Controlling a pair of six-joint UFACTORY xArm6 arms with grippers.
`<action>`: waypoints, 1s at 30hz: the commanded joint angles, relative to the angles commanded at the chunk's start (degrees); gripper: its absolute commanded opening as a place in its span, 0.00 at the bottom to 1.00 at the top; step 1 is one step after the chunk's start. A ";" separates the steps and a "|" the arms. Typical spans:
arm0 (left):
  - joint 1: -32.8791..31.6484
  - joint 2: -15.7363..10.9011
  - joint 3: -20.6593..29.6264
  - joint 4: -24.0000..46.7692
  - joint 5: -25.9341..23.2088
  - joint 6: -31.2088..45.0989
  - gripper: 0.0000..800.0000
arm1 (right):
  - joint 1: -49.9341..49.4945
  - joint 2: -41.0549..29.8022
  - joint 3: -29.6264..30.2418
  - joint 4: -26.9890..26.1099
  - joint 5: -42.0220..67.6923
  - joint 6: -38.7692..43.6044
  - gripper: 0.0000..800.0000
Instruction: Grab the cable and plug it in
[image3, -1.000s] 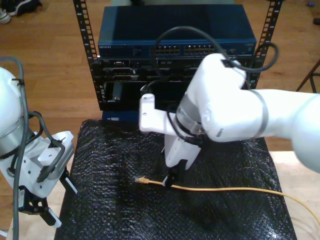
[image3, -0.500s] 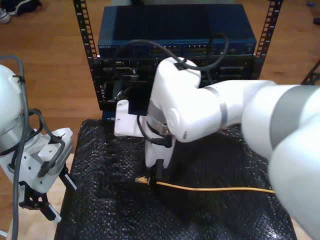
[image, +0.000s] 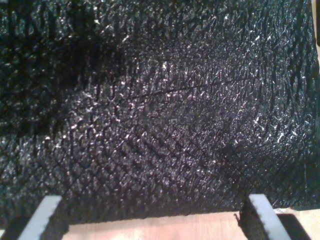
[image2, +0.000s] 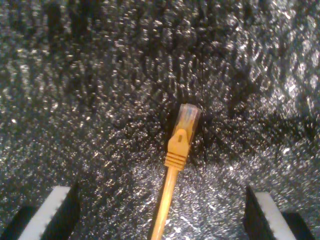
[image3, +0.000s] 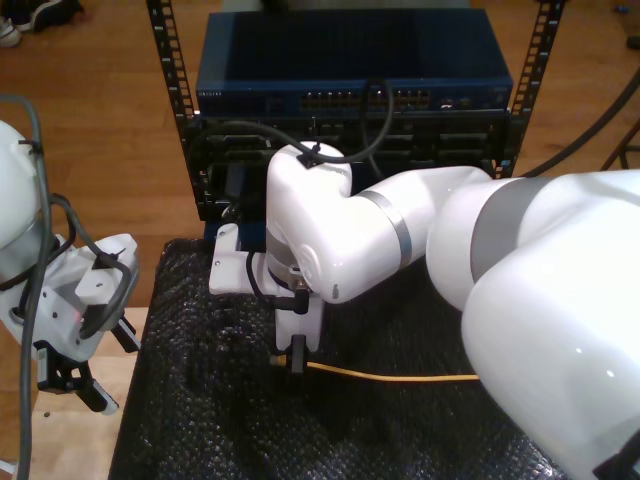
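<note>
The cable (image2: 177, 145) is yellow-orange and lies flat on the black textured mat (image2: 90, 100), its clear plug (image2: 188, 116) pointing away from the camera. My second gripper (image2: 157, 212) hangs open just above it, one finger on each side of the cord and well apart from it. In the exterior view my second gripper (image3: 290, 360) stands over the plug end, and the cable (image3: 400, 377) runs off toward that view's right. My first gripper (image: 152, 220) is open with nothing in it over the mat's edge; it hangs at the exterior view's left (image3: 110, 368).
A rack (image3: 170, 100) holding a blue network switch (image3: 350, 95) with rows of ports stands behind the mat (image3: 200, 420). Black arm cables loop in front of it. The bulky second arm covers the exterior view's right. Bare wood (image: 150, 230) borders the mat.
My second gripper has slid along the cable toward the exterior view's left and now sits over the plug end. The first arm drifted slightly further toward that view's left.
</note>
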 joint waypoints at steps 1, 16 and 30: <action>0.44 0.00 0.00 0.00 -0.09 0.00 1.00 | -0.09 0.26 0.00 0.00 0.00 0.09 0.97; 6.15 2.64 -0.79 0.00 -2.37 0.18 1.00 | 0.18 4.40 -3.52 -0.26 0.00 1.32 0.97; 6.15 3.08 -0.70 0.00 -2.37 0.09 1.00 | 1.32 5.71 -3.78 -6.77 0.00 5.98 0.92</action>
